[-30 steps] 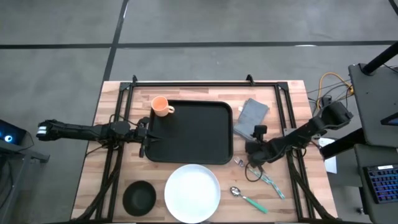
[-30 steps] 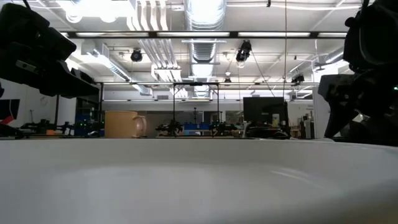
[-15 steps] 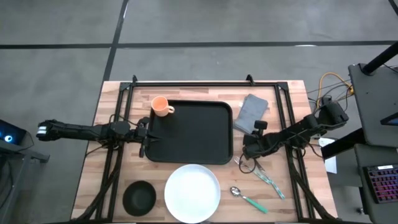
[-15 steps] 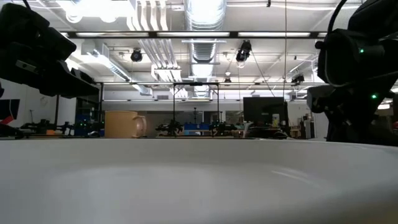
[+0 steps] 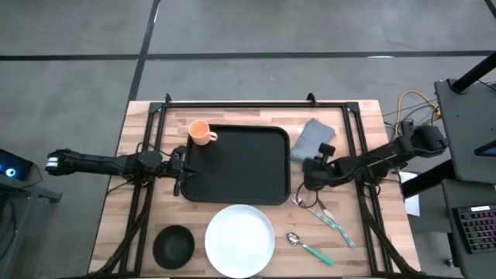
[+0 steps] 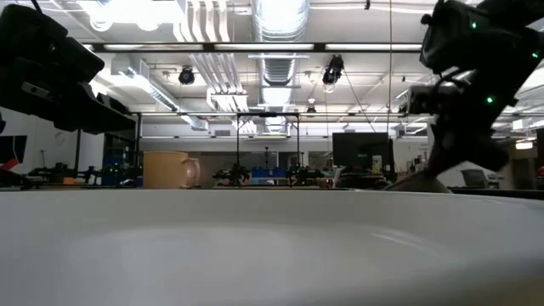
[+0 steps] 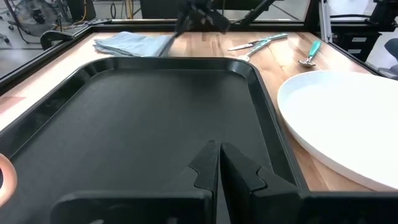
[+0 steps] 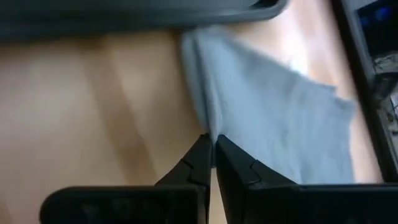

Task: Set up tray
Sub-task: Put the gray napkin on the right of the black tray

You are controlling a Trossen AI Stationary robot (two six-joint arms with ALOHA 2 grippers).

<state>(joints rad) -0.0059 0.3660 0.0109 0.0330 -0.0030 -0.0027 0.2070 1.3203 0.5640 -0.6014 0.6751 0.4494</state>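
The black tray (image 5: 236,164) lies flat in the middle of the table, with an orange cup (image 5: 200,132) standing at its far left corner. A grey cloth (image 5: 314,137) lies just right of the tray. My right gripper (image 5: 308,170) is at the cloth's near end, shut on it; in the right wrist view its fingertips (image 8: 211,142) meet at the cloth's edge. My left gripper (image 5: 180,166) is shut over the tray's left rim, with its closed fingers (image 7: 219,158) low above the tray floor (image 7: 143,118). My right gripper pinches the cloth's near edge (image 8: 208,127), on the side away from the tray, between its two fingers. It comes slanting down from the table's right. That corner (image 7: 166,42) is drawn up off the wood; the remainder of the cloth lies on the table. My left gripper does not touch the tray.
A white plate (image 5: 239,239) and a small black bowl (image 5: 173,246) sit near the front edge. A teal-handled spoon (image 5: 308,247) and other teal-handled cutlery (image 5: 333,222) lie at the near right. A black frame (image 5: 256,103) borders the tabletop.
My right gripper has shifted a little at the cloth's near end. It has shut there and risen, and the cloth's near corner has come up off the table while its far part stays put.
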